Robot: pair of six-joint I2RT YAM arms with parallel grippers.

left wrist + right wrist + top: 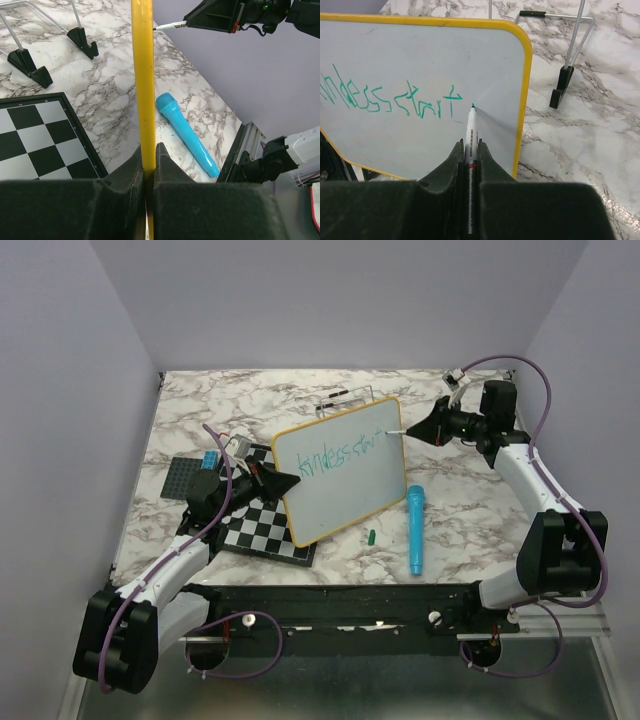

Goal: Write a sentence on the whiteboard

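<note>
Firmly, the left jaws clamp the yellow edge of the whiteboard [345,490], which rises straight ahead of them; the right jaws pinch a marker [471,131], tip on the board just past "start" in the sentence [390,97].

The whiteboard [345,485] stands tilted near the middle of the table [470,510], its lower left corner over a checkered board [262,533] by the near edge. The left gripper [292,481] clamps its left edge. The right gripper [414,430] grips a marker [396,430] whose tip meets the whiteboard near its upper right corner, at the end of the sentence [345,452], which shows as 1 green line. A blue microphone [414,530] and a small green cap [371,537] lie just right of the whiteboard, toward the near edge. A wire stand [340,397] sits by the far edge.
</note>
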